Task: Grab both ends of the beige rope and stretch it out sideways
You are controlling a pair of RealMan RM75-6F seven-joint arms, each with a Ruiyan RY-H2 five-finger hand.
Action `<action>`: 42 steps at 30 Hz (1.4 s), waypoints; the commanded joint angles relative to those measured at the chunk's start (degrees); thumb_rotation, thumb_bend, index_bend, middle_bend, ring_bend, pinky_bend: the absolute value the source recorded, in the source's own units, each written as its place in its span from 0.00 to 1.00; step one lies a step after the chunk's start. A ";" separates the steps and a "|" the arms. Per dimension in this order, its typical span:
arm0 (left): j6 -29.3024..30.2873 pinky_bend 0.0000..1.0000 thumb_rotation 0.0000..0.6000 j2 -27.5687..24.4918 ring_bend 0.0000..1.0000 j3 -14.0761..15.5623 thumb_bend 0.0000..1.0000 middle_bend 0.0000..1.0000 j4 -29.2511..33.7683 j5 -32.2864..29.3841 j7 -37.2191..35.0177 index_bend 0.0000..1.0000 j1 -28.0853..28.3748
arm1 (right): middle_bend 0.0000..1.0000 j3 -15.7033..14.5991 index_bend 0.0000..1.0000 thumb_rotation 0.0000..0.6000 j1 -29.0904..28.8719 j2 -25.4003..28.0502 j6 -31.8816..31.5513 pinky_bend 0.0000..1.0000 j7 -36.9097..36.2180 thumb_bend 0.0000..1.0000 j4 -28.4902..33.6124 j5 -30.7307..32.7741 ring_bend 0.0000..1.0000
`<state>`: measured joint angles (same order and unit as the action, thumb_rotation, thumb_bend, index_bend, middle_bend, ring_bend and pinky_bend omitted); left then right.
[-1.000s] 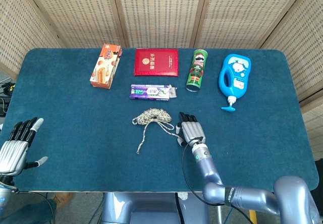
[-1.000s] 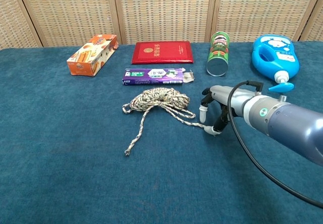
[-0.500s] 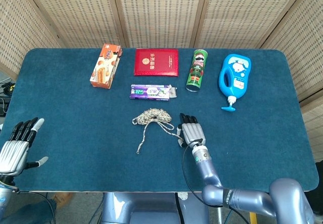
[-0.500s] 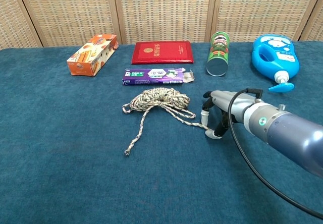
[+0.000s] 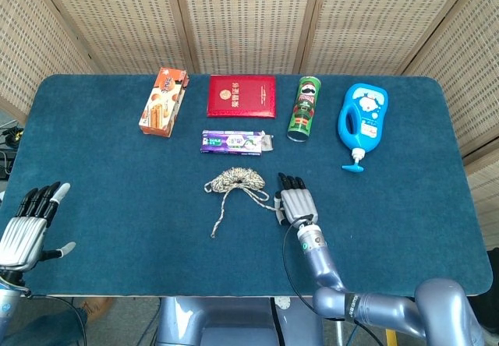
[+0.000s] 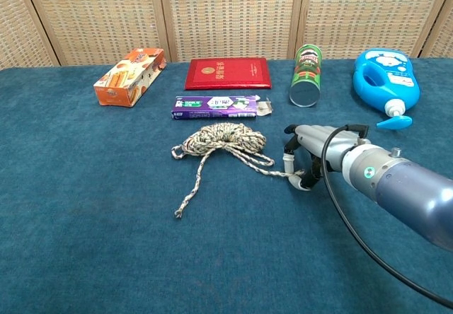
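The beige rope (image 5: 238, 179) lies on the blue table as a small coil (image 6: 223, 138) with two loose tails. One tail runs down-left to a free end (image 6: 178, 215). The other runs right to my right hand (image 6: 311, 160), which arches palm-down over that end (image 6: 289, 177). Its thumb and a finger stand on either side of the end with a small gap between them, and the rope lies slack. In the head view the right hand (image 5: 296, 203) sits just right of the coil. My left hand (image 5: 27, 225) hovers open at the table's near left corner, far from the rope.
Along the back stand an orange snack box (image 5: 164, 100), a red booklet (image 5: 241, 96), a green chip can (image 5: 305, 109) and a blue bottle (image 5: 362, 118). A purple packet (image 5: 234, 142) lies just behind the coil. A black cable (image 6: 354, 236) loops from my right wrist.
My right hand has settled slightly lower over the rope's right end, fingers curling a little more. The rope and my left hand have stayed put.
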<state>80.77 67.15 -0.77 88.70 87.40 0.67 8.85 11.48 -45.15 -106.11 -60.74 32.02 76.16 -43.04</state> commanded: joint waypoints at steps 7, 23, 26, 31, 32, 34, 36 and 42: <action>-3.92 0.00 1.00 0.49 0.00 -1.65 0.00 0.00 -0.83 3.38 3.47 0.05 5.47 | 0.00 -0.24 0.65 1.00 0.52 0.11 -0.48 0.00 0.24 0.47 -0.50 -3.10 0.00; -19.23 0.00 1.00 3.25 0.00 -3.99 0.15 0.00 -1.98 11.99 13.00 0.41 22.62 | 0.00 -0.21 0.66 1.00 0.89 0.53 -0.60 0.00 2.86 0.47 0.46 -4.73 0.00; -21.12 0.00 1.00 5.40 0.00 -4.15 0.15 0.00 -3.86 12.63 15.30 0.42 24.81 | 0.00 0.04 0.66 1.00 0.82 0.61 -0.28 0.00 3.07 0.47 0.46 -4.65 0.00; -26.53 0.00 1.00 8.33 0.00 -3.82 0.15 0.00 -5.76 11.07 16.47 0.43 28.01 | 0.00 0.49 0.67 1.00 0.71 0.84 0.32 0.00 3.13 0.47 0.81 -4.52 0.00; -27.13 0.00 1.00 8.78 0.00 -3.83 0.15 0.00 -6.04 10.89 16.78 0.43 28.46 | 0.00 0.56 0.67 1.00 0.68 0.87 0.43 0.00 3.09 0.47 0.83 -4.53 0.00; -28.26 0.00 1.00 10.75 0.00 -3.86 0.15 0.00 -7.19 10.88 17.45 0.44 29.82 | 0.00 0.68 0.67 1.00 0.65 0.96 0.72 0.00 3.02 0.47 0.96 -4.52 0.00; -28.73 0.00 1.00 12.30 0.00 -3.85 0.15 0.00 -7.92 10.88 17.33 0.45 30.73 | 0.00 0.78 0.67 1.00 0.59 1.01 0.95 0.00 3.00 0.47 1.03 -4.52 0.00; -30.49 0.00 1.00 17.49 0.00 -3.09 0.15 0.00 -10.30 11.72 15.72 0.47 34.51 | 0.00 1.14 0.67 1.00 0.27 0.97 2.28 0.00 2.07 0.47 0.34 -4.85 0.00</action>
<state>50.74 83.69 -4.18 79.15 98.86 16.90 42.47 12.56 -44.82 -105.08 -58.58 34.20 76.62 -47.82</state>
